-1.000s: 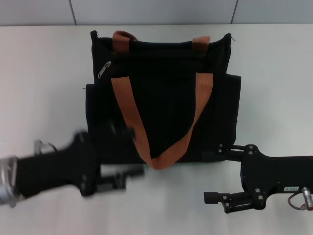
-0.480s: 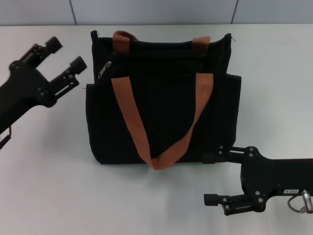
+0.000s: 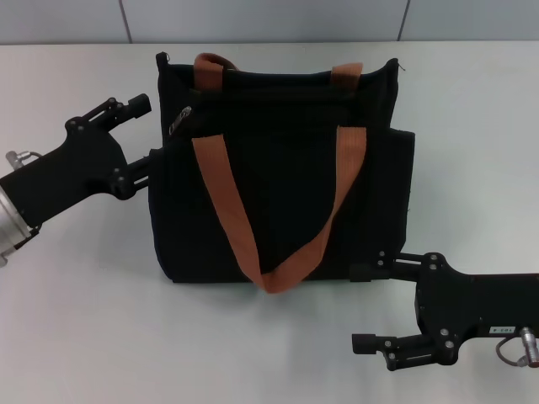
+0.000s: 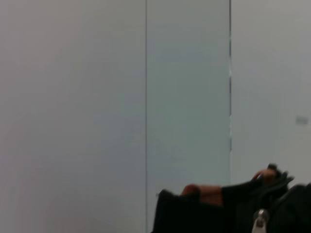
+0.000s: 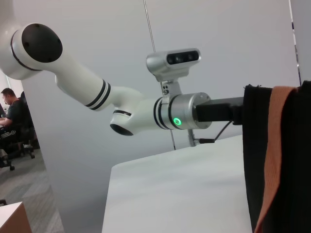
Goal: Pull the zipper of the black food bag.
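The black food bag (image 3: pixel 278 168) stands upright on the white table (image 3: pixel 76 295), one orange-brown handle hanging over its front and the other at the back. The zipper (image 3: pixel 179 120) is a small silver pull tab near the bag's upper left corner. My left gripper (image 3: pixel 150 130) is open at the bag's left edge, its fingers just left of the pull tab and not gripping it. The left wrist view shows the pull tab (image 4: pixel 260 221) close by, with the bag (image 4: pixel 194 218) around it. My right gripper (image 3: pixel 362 307) is open and empty at the bag's near right corner.
The table extends to a grey panelled wall (image 3: pixel 253 17) behind the bag. The right wrist view shows the bag's side (image 5: pixel 286 204), an orange-brown strap (image 5: pixel 274 160) and my left arm (image 5: pixel 146 111) beyond it.
My left arm swung from the table's near left up to the bag's left side, then moved in toward the zipper pull. The right arm and the bag stayed still.
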Robot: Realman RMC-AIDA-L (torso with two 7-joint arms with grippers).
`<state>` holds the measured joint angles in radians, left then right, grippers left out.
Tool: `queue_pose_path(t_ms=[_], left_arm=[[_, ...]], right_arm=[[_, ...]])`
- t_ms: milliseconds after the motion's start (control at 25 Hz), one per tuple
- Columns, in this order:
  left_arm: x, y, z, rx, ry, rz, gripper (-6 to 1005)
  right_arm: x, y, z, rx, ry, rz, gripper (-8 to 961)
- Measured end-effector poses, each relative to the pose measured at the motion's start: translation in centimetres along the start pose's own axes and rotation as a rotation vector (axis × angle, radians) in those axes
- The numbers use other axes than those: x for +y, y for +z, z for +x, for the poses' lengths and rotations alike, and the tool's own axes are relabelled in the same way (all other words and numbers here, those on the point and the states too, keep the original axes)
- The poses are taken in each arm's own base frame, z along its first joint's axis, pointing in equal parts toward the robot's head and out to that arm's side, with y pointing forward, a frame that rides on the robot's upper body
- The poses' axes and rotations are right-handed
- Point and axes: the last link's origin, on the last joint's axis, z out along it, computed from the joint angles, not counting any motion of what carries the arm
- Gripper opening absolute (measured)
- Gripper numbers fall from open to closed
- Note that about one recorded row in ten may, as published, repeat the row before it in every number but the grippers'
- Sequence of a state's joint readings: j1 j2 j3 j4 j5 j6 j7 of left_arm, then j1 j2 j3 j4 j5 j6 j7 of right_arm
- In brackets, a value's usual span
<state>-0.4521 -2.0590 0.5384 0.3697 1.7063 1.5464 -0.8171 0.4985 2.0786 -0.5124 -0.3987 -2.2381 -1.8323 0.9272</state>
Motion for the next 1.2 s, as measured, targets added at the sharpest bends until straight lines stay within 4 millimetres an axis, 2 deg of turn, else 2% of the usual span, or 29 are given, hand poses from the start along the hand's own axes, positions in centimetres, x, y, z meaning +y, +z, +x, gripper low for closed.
queue_pose_path(t_ms=[160, 520, 760, 960, 1200], left_arm=[[-0.6, 0.5, -0.1, -0.044, 0.022, 0.003, 795], [-0.6, 1.0, 0.0, -0.048, 0.092, -0.003, 791], [-0.7, 0.9, 0.0, -0.016, 0.077, 0.032, 629], [-0.4, 0.8, 0.1, -0.003, 0.070, 0.025, 389], [0.4, 0.5, 0.8, 0.066, 0.060, -0.010, 164]], right_arm=[[0.0, 0.0, 0.0, 0.000, 0.000, 0.000, 841], [-0.2, 0.1, -0.2, -0.001, -0.005, -0.001, 840], [-0.3, 0.1, -0.4, -0.011, -0.010, 0.006, 841], [-0.4, 0.2, -0.5, -0.017, -0.014, 0.008, 840], [-0.3, 0.4, -1.3, -0.079, -0.022, -0.003, 839]])
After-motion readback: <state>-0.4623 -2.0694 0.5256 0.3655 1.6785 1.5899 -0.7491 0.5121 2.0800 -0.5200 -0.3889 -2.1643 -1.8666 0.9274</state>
